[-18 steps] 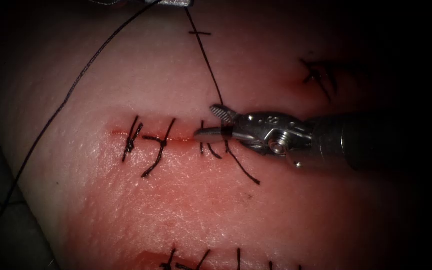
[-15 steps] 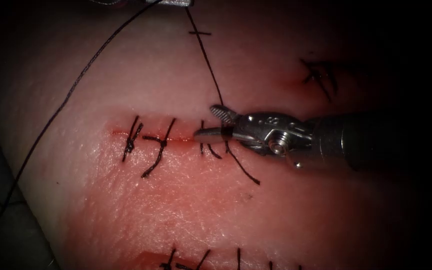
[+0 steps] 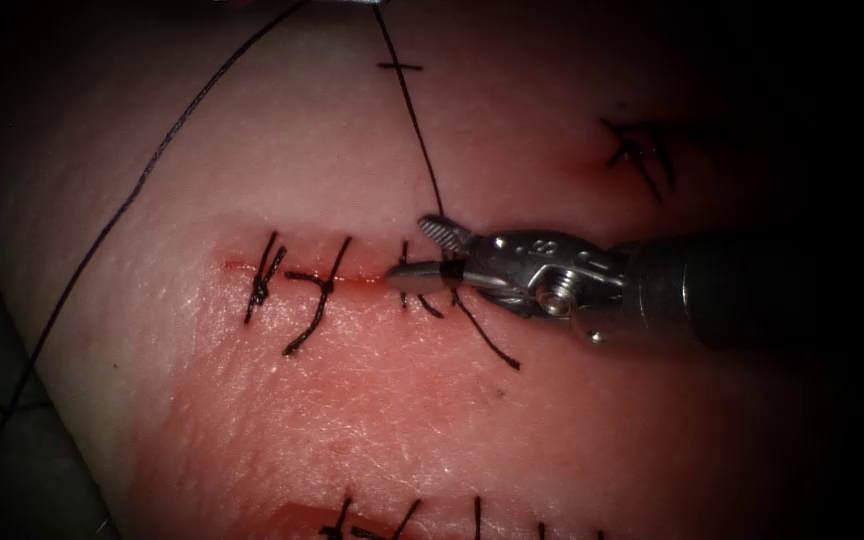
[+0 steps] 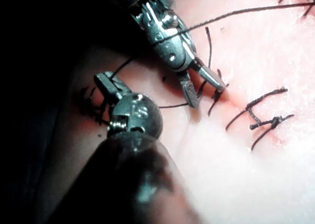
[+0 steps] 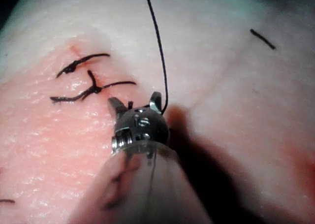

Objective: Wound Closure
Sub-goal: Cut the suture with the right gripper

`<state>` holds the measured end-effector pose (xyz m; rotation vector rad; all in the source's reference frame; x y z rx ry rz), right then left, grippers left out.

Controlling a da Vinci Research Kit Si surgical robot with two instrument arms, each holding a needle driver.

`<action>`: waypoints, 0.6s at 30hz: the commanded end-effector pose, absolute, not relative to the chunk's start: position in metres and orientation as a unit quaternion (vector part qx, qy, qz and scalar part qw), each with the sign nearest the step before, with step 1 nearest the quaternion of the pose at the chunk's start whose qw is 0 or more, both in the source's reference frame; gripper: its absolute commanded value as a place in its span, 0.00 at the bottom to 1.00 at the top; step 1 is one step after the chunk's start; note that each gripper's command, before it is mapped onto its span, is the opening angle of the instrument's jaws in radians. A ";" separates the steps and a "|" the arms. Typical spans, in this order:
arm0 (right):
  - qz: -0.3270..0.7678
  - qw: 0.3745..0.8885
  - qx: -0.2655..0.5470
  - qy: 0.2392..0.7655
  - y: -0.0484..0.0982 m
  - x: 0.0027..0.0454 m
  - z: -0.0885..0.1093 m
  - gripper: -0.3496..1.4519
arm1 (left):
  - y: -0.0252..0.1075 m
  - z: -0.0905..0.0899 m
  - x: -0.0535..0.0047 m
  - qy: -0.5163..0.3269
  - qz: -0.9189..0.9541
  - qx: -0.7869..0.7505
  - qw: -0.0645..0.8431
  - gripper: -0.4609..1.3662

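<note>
A: Where does the right arm's tool [image 3: 430,255] stand?

B: At the right-hand end of the stitched run along the cut [image 3: 302,276]; its jaws are spread, one lifted and one lying low along the cut line, with the taut thread [image 3: 414,120] running between them down to the newest stitch [image 3: 404,290]; they hold nothing that I can see; from its own wrist camera the tool [image 5: 135,106] shows both tips parted with the thread [image 5: 158,47] dropping beside one of them.

A: And the left arm's tool?

B: In the left wrist view it [image 4: 106,83] sits near the dark stitches at the tissue's shaded edge, well apart from the right tool [image 4: 204,86]; a strand leads from its tip, so I judge its jaws clamped on the thread, which would explain the tension; in the endoscope view a bit of metal sits at the top edge where the thread converges.

A: The needle?

B: I cannot make one out; I will not guess where it lies.

A: How will the thread handle?

B: Thin, limp and light, I judge; it stands straight only while tensioned; it could slip in smooth jaws or fray if pinched hard, so take it squarely, mid-jaw, a little above the knot; the tissue [image 3: 372,400] looks soft and wet with red fluid [image 3: 282,300], liable to tear at the stitch holes if tugged; the two finished stitches [image 3: 317,290] left of the tool have short cut ends [image 3: 297,345] lying loose.
</note>
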<state>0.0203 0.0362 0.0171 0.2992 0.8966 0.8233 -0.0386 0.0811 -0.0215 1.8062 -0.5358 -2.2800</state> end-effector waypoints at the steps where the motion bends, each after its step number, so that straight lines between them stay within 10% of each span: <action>1: 0.385 0.809 0.143 0.420 0.036 0.0203 0.017 0.74 | 0.081 -0.022 -0.0386 -0.178 -0.768 0.608 0.093 0.06; 18: 0.376 0.811 0.153 0.422 0.035 0.0176 0.015 0.73 | 0.082 -0.023 -0.0379 -0.184 -0.766 0.610 0.093 0.06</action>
